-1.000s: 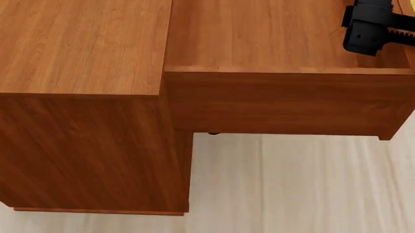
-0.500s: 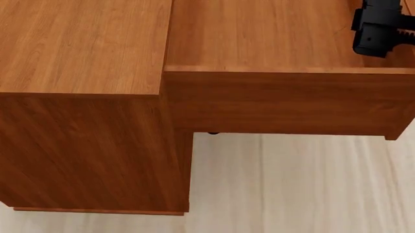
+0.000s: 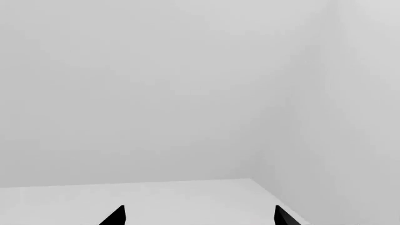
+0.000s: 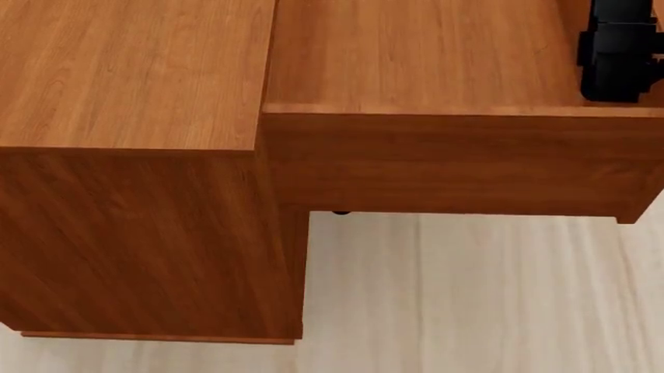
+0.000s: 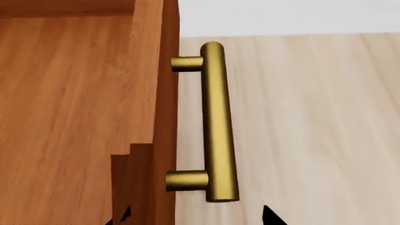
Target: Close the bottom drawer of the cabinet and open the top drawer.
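The boxy reddish-brown wood-grain cabinet [image 4: 130,85] fills the left of the head view, and one reddish-brown wooden drawer [image 4: 436,62] stands pulled far out to the right of it, with pale floor below. From this steep look down I cannot tell surely that it is the top drawer, but it sits at the level of the cabinet's top, so I judge it is. The black right gripper [image 4: 620,54] is at the far right corner of this drawer, and compared with a moment ago it has moved further right and a little nearer, while the drawer itself has hardly shifted. The right wrist view shows the brass bar handle [image 5: 218,126] between two spread fingertips [image 5: 270,216], which do not touch it, so the tool holds nothing. This suggests the pull is finished and the hand is letting go. The left gripper [image 3: 196,216] is spread, holds nothing, and faces a plain grey wall. The bottom drawer is hidden here.
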Tool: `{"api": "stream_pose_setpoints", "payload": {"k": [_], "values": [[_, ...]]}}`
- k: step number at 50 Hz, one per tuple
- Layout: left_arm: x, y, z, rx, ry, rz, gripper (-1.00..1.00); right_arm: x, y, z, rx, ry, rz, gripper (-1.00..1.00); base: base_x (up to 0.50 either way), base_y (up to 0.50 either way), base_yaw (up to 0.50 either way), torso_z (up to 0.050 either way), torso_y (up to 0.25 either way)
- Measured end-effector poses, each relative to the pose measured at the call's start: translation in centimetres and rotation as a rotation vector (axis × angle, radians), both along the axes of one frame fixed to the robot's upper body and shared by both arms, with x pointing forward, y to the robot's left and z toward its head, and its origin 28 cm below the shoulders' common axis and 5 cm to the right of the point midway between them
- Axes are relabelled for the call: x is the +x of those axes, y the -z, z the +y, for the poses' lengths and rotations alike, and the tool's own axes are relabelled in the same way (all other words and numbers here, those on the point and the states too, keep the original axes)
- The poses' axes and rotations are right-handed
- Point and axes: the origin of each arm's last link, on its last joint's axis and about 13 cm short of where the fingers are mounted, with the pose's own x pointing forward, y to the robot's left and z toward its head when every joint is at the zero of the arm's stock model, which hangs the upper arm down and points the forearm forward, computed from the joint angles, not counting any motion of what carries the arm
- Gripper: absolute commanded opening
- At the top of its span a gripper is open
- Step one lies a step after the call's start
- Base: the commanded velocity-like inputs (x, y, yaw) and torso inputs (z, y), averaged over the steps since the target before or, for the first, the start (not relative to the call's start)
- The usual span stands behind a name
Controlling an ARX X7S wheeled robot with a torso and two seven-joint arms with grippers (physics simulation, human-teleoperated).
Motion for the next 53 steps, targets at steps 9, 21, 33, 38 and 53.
{"api": "stream_pose_setpoints", "payload": {"k": [9, 21, 33, 38, 53], "values": [[0.0, -0.1, 0.0, 0.001, 0.0, 0.003, 1.0, -0.9, -1.3, 1.1, -0.043, 0.045, 0.002, 1.0, 0.0, 0.0, -0.01, 0.003, 0.01], [0.1, 0.1, 0.0, 0.002, 0.001, 0.006, 1.0, -3.6, -5.2, 0.4, -0.139, 0.27, -0.122, 1.0, 0.0, -0.01, -0.01, 0.001, 0.004], [0.1, 0.2, 0.0, 0.001, 0.003, 0.007, 1.0, -6.8, -8.1, 0.5, -0.194, 0.42, -0.229, 1.0, 0.0, 0.0, 0.0, 0.0, 0.0], [0.1, 0.0, 0.0, 0.0, 0.004, 0.005, 1.0, -7.9, -8.5, 1.0, -0.211, 0.419, -0.272, 1.0, 0.0, 0.0, 0.0, 0.0, 0.0], [0.1, 0.1, 0.0, 0.002, 0.006, 0.005, 1.0, -11.7, -6.8, 2.6, -0.234, 0.359, -0.418, 1.0, 0.0, 0.0, 0.0, 0.0, 0.0]]}}
